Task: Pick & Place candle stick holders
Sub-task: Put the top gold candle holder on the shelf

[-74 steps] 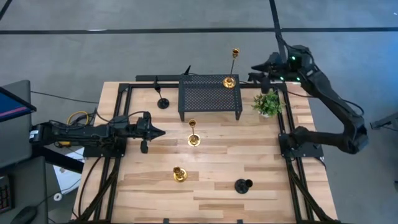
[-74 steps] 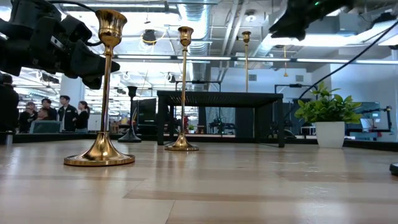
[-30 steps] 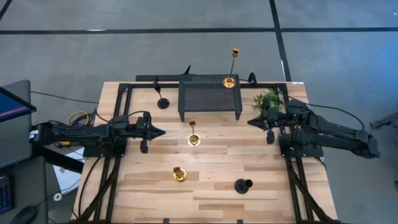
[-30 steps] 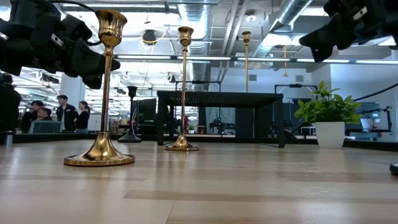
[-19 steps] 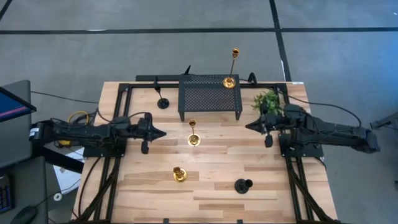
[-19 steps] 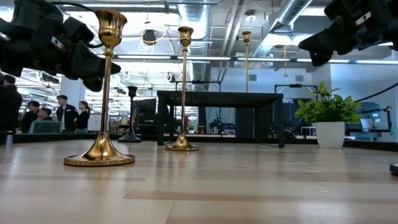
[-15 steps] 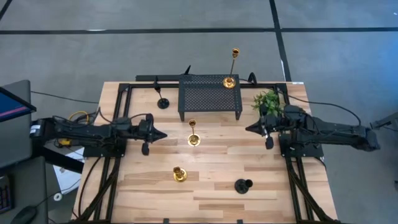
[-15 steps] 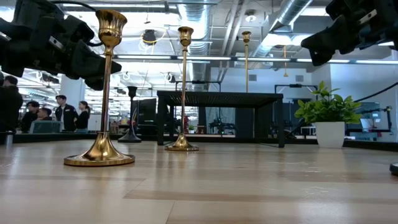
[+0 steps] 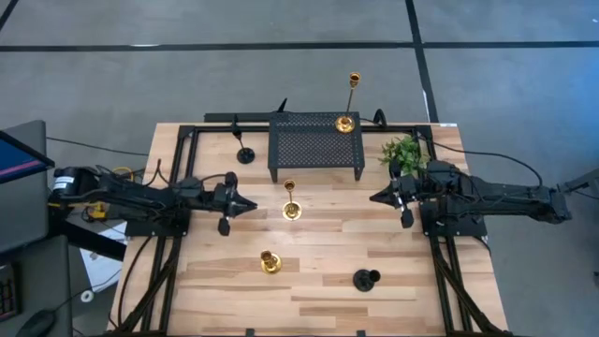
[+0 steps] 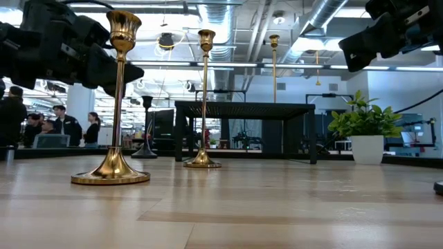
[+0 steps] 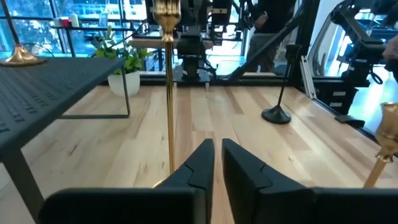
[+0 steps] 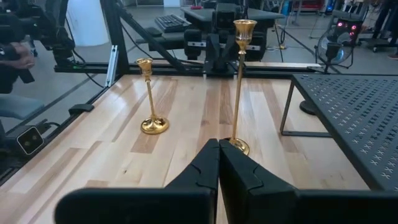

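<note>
A tall gold candle stick holder stands on its round base mid-table, between my two grippers. My left gripper hovers just left of it, its fingers a narrow gap apart and the stem close ahead. My right gripper hovers further off to its right, shut and empty. Another tall gold holder stands on the black mesh rack. A shorter gold one and a black one stand near the front, and a second black one stands far left.
A small green plant in a white pot stands right of the rack, close behind my right arm. Black frame rails run along both sides of the wooden table. People show in the room beyond the table.
My left gripper has moved a little toward the table's right and near edges, closer to the middle gold holder. My right gripper has moved a long way toward the near edge. No holder has moved.
</note>
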Motion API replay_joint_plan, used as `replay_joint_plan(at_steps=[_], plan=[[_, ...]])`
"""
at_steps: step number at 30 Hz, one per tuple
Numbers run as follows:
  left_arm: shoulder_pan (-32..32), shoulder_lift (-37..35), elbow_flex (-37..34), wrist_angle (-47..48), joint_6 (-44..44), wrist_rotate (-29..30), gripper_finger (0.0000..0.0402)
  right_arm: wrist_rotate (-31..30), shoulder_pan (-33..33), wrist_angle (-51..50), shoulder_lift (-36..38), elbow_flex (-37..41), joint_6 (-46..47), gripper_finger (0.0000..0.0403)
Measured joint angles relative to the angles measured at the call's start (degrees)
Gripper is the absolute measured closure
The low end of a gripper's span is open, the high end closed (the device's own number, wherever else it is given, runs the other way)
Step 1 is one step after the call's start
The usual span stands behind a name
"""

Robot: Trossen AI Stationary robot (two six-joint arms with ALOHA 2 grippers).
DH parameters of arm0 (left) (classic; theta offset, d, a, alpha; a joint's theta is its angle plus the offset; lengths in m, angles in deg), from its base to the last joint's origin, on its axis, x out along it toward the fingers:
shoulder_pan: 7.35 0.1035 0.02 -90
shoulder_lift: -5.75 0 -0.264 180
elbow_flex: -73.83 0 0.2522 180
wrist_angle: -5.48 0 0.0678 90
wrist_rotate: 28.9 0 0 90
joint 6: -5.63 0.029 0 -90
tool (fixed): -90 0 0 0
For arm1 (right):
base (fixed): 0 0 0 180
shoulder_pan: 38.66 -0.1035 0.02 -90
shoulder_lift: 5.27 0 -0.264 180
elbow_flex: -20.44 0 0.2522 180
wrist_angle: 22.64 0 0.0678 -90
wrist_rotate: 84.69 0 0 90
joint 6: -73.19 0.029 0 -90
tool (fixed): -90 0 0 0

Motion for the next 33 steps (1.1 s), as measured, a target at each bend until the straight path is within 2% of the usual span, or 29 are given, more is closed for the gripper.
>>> replay_joint_plan(at_steps=[17, 26, 33], plan=[[0.02, 24.04, 15.7, -1.49, 0.0, 1.08, 0.0221, -0.06, 0.02, 0.0, 0.0, 0.0, -0.01, 0.0403], [0.02, 28.11, 20.4, -2.02, 0.0, 1.08, 0.0164, -0.04, 0.02, -0.03, 0.02, 0.0, -0.01, 0.0403], [0.02, 28.72, 21.89, -2.29, 0.0, 2.25, 0.0156, -0.02, 0.02, -0.07, 0.0, 0.0, -0.01, 0.0403]])
